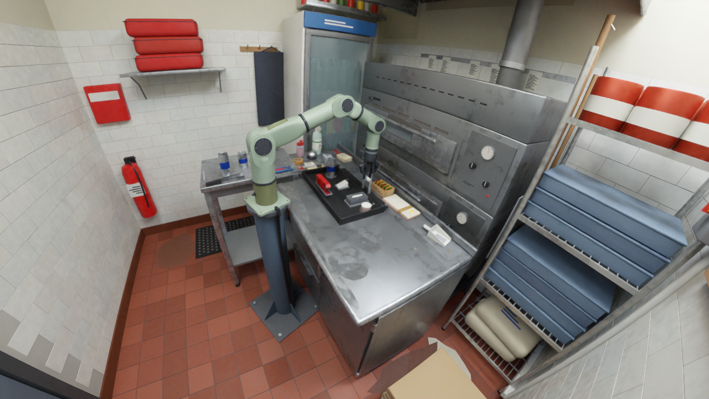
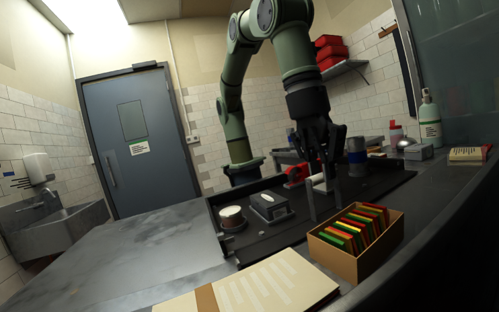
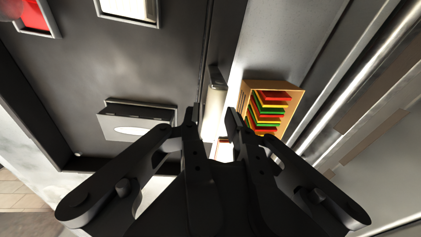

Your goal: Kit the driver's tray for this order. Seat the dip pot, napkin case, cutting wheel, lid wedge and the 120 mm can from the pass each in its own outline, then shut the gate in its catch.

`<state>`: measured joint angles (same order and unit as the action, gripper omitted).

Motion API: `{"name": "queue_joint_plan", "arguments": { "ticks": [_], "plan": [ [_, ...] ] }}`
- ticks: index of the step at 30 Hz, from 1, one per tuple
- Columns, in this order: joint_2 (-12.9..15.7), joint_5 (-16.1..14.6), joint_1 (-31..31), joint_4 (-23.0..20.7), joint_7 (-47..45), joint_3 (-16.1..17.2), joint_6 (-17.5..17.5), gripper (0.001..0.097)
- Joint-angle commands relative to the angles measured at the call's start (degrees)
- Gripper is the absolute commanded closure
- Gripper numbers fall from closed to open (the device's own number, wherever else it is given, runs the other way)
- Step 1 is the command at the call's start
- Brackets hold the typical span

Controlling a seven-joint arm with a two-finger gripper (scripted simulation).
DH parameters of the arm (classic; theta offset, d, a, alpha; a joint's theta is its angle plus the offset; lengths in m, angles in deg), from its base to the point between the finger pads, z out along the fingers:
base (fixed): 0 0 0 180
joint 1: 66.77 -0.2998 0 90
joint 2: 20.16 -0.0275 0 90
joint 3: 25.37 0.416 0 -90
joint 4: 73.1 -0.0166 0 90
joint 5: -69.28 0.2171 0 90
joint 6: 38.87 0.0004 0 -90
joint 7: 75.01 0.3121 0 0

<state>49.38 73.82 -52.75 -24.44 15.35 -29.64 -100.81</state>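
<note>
The dip pot [image 2: 230, 217] and the dark napkin case [image 2: 269, 205] sit side by side, apart, each in its own outline at the near end of the black tray [image 1: 344, 195]. The red cutting wheel [image 2: 297, 173], the pale lid wedge [image 1: 342, 185] and the blue-banded can [image 2: 356, 155] sit further along the tray. The gate [image 2: 322, 191], a grey frame with a pale round handle bar [image 3: 212, 110], stands upright on the tray's oven-side edge. My gripper [image 3: 212, 116] hangs straight above that bar, part-closed with a finger on each side of it, and holds nothing.
A cardboard box of coloured cards [image 2: 354, 239] stands on the counter right beside the gate. A cream pad [image 2: 254, 287] lies nearer, and the oven front [image 1: 446, 144] rises behind. Bottles and small items crowd the far counter end [image 2: 416, 143].
</note>
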Motion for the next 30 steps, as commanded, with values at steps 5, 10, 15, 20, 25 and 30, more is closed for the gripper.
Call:
{"name": "queue_joint_plan", "arguments": {
  "ticks": [5, 10, 15, 20, 25, 30],
  "plan": [
    [-0.1, 0.0, 0.0, -0.1, 0.0, 0.0, 0.0, 0.0581],
    [-0.1, 0.0, 0.0, -0.1, 0.0, 0.0, 0.0, 0.0581],
    [-0.1, 0.0, 0.0, -0.1, 0.0, 0.0, 0.0, 0.0641],
    [-0.1, 0.0, 0.0, -0.1, 0.0, 0.0, 0.0, 0.0741],
    [-0.1, 0.0, 0.0, -0.1, 0.0, 0.0, 0.0, 0.0841],
    [-0.5, 0.0, 0.0, 1.2, 0.0, 0.1, 0.8, 0.0901]
  ]
}}
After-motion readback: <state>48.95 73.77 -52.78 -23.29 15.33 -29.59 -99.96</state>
